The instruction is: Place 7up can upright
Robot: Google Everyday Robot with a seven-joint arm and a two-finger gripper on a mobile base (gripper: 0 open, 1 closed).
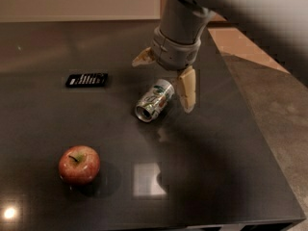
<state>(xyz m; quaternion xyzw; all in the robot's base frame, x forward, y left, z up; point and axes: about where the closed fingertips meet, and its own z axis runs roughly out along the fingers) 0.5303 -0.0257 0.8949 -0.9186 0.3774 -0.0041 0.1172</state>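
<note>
The 7up can (154, 100) lies on its side near the middle of the dark worktop (216, 167). It sits at a slant, with one round end turned toward the near left edge and the other pointing away to the right. Its silvery wall shows a bit of green print.

The hand (162, 85) hangs over the far end of the can, carried by a thick grey arm (179, 32) that comes in from the upper right. The hand is open and holds nothing, its two tan fingers (186, 88) spread wide apart. One finger points down just to the right of the can's far end. From where I stand it looks to be close beside the can rather than touching it, though I can't be sure. The other finger sticks out to the left, higher up and well clear of the can.

A red apple (79, 165) with its stem up stands near the front left of the worktop, well apart from the can. A small flat black object with pale stripes (86, 79) lies further back on the left. A square patch of light (147, 179) glints on the glossy surface in front of the can.
</note>
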